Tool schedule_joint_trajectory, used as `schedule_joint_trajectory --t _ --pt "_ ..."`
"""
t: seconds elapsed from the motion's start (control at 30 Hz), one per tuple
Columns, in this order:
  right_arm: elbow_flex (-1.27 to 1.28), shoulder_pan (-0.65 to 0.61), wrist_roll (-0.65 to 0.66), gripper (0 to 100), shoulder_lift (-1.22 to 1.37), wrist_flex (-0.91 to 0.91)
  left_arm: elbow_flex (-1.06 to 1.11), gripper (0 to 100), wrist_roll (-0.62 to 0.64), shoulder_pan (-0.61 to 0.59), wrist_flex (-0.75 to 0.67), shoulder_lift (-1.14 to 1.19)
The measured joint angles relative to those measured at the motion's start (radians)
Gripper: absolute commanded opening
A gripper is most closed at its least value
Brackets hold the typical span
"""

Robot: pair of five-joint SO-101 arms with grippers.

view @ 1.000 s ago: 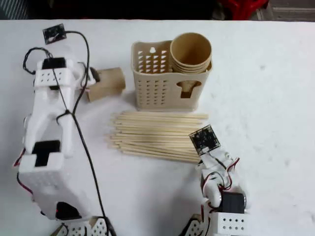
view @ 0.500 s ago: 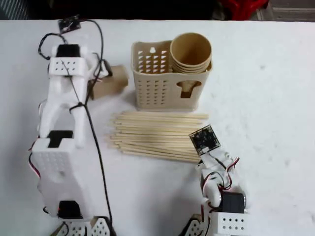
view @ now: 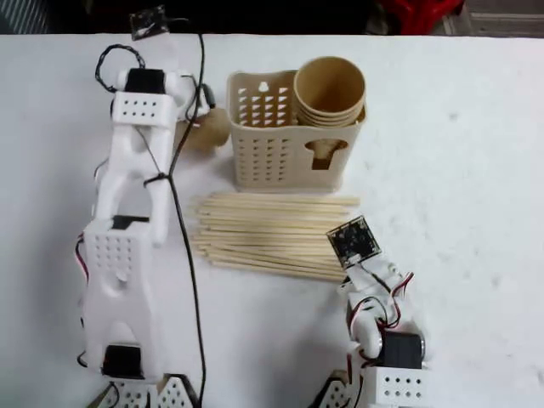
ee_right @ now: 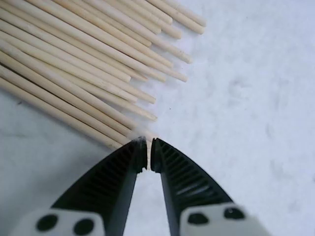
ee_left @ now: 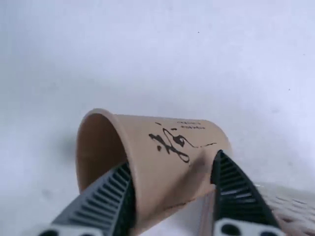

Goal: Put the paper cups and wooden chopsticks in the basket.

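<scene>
- Right, nearest the arms' bases: the right gripper (ee_right: pixel 148 147) sits with its jaws closed on nothing, tips together on the table (view: pixel 476 170). It is parked on the near side of the basket (view: pixel 272 161).
- The tips are right at the cut ends of the chopsticks (ee_right: pixel 83 73), beside the bundle rather than around it. My read is that this gripper must open and straddle a few sticks before it can take any.
- The chopsticks (view: pixel 272 236) lie flat in a loose bundle just in front of the basket, parallel to its front wall and not touching it.
- The basket stands upright, and a stack of cups (view: pixel 330 89) is already nested in its right-hand compartment.
- Farthest out is the live action, just beside the basket's left wall. The left gripper (ee_left: pixel 172 196) is still open around the wall of a paper cup (ee_left: pixel 157 152), which lies on its side.
- The cup's side wall sits between the two fingers (ee_left: pixel 110 196), one inside the mouth and the other outside. Whether it is off the table I can't tell.
- To do this step well, I'd say lift the cup clear of the basket's rim before crossing over. Then turn it base-down, centre it over the stack and let go only once it is seated.
- Go easy on the squeeze, since thin paper dents.
</scene>
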Motion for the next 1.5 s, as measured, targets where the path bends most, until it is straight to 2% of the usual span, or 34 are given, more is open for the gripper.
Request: schedule_joint_trajectory --t 0.07,0.17,0.3,0.5,0.6,0.73,0.9,1.0,1.1,1.23,1.5 --pt "0.000 0.000 0.000 3.5 0.000 0.000 -0.063 2 0.000 0.000 -0.008 0.054" --pt "0.000 0.000 0.000 3.5 0.000 0.000 -0.163 2 -0.061 0.006 -0.006 0.106" --pt "0.000 0.000 0.000 3.5 0.000 0.000 -0.295 2 -0.152 -0.003 0.091 0.140" --pt "0.000 -0.002 0.000 3.5 0.000 0.000 -0.646 2 -0.253 -0.011 0.290 0.137" --pt "0.000 -0.002 0.000 3.5 0.000 0.000 -0.671 2 -0.298 0.005 0.338 0.069" --pt "0.000 -0.002 0.002 3.5 0.000 0.000 -0.686 2 -0.338 0.103 0.356 -0.080" --pt "0.000 0.000 0.002 3.5 0.000 0.000 -0.692 2 -0.411 0.336 0.353 -0.307" --pt "0.000 -0.002 0.002 3.5 0.000 0.000 -0.694 2 -0.480 0.496 0.302 -0.359" --pt "0.000 0.000 0.002 3.5 0.000 0.000 -0.689 2 -0.537 0.605 0.226 -0.353" --pt "0.000 -0.002 0.002 3.5 0.000 0.000 -0.664 2 -0.562 0.657 0.184 -0.292" --pt "0.000 0.000 0.002 3.5 0.000 0.000 -0.644 2 -0.562 0.655 0.213 -0.196"
